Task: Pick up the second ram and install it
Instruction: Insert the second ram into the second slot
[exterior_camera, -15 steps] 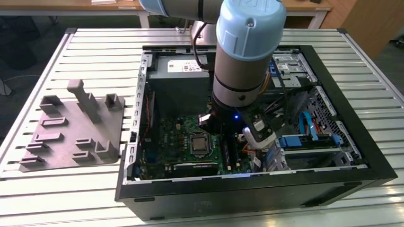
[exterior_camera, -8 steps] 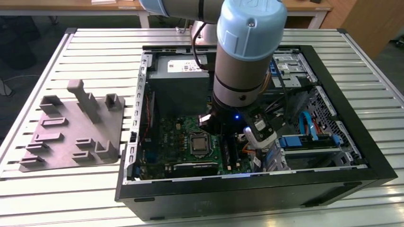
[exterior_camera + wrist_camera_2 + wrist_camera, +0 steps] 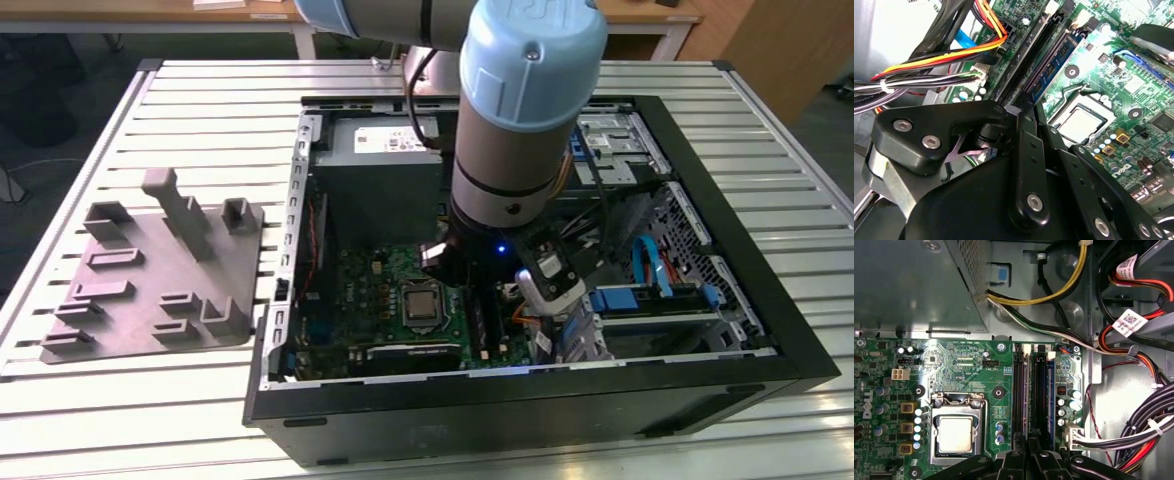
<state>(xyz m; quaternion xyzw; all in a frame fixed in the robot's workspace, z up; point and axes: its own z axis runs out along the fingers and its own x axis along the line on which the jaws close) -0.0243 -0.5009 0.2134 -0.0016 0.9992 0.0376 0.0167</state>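
Observation:
My gripper (image 3: 478, 290) is down inside the open computer case, over the memory slots of the green motherboard (image 3: 969, 360). In the first wrist view the second ram (image 3: 1026, 390) shows edge-on as a thin strip. It runs out from between my fingertips along a long black slot. My gripper (image 3: 1028, 447) has its fingers drawn close together on the strip's near end. In the second wrist view the gripper (image 3: 1024, 102) lines up with that slot. Whether the stick is fully seated I cannot tell.
Another stick with a blue face (image 3: 1054, 60) stands in a neighbouring slot. The processor socket (image 3: 955, 432) lies beside the slots. The grey power-supply box (image 3: 914, 285) and cable bundles (image 3: 1149, 430) crowd the case. A grey holder tray (image 3: 154, 280) lies outside on the slatted table.

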